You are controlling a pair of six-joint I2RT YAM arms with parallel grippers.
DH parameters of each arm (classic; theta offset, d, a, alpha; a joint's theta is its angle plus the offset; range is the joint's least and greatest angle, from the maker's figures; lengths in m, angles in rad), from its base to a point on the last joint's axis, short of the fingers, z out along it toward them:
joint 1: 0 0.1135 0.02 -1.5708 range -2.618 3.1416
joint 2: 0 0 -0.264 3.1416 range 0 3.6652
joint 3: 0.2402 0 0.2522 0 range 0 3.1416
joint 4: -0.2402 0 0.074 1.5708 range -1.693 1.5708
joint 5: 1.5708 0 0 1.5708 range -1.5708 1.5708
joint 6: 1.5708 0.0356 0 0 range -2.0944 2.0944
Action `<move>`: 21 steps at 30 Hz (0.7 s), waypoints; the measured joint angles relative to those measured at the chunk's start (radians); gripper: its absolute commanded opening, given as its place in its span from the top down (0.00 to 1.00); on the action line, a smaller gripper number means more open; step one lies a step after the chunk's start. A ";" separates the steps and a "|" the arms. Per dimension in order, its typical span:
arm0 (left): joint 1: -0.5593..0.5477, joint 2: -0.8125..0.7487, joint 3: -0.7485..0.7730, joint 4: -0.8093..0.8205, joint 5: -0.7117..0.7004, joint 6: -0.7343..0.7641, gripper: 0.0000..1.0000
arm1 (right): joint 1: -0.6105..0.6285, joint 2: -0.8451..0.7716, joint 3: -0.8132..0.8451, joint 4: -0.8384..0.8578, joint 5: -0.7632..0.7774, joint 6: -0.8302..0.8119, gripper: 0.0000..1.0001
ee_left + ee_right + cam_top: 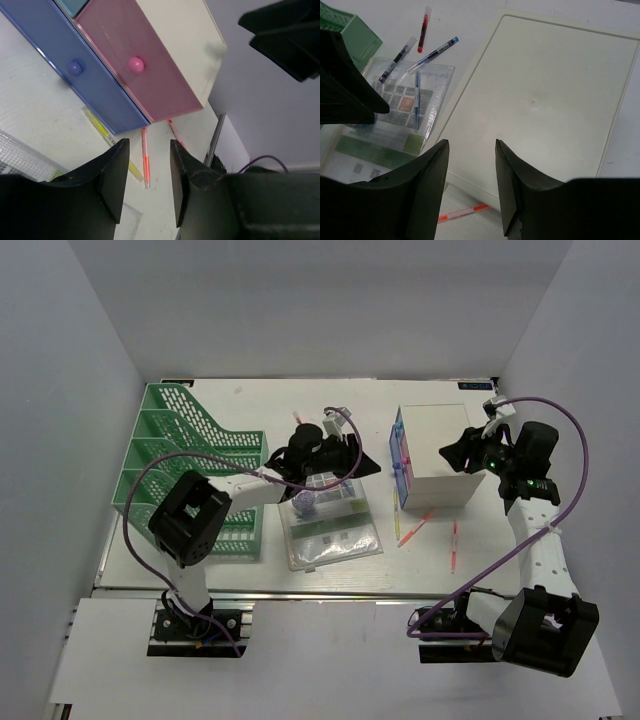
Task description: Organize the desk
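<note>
Concerning the worktop (250,400): large, white, flat, filling the middle of the top view from the arm bases to the far wall. Likely stiff, heavy and fixed, so nothing to grip on it. Better to take hold of the loose things lying on it.

On its left side, a green mesh file rack (190,460). In the middle, a clear plastic sleeve (330,535) with printed sheets inside, probably thin, floppy and slippery, best taken at an edge. On the right, a white drawer box (440,455), and just in front of it an orange pen (454,545): light, thin, likely to roll, best pinched at mid-barrel.

In the left wrist view and the top view: the box front with a blue drawer (75,67) and a pink drawer (150,75), each with a round knob, and a yellow marker (102,130) beside the blue one. Left pincer (148,150) moderately wide and empty.

In the right wrist view and the top view: the plain box lid from above, and a red pen (422,30) on the bare surface beyond the sleeve. Right pincer (470,147) also parted, holding nothing.
</note>
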 measured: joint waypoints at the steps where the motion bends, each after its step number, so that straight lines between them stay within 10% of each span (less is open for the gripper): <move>1: -0.005 0.019 0.009 0.011 -0.013 -0.020 0.50 | 0.000 0.000 0.000 0.001 -0.002 0.003 0.52; 21: -0.062 0.130 0.107 0.063 -0.225 -0.229 0.41 | 0.003 0.006 -0.020 0.028 0.006 0.009 0.57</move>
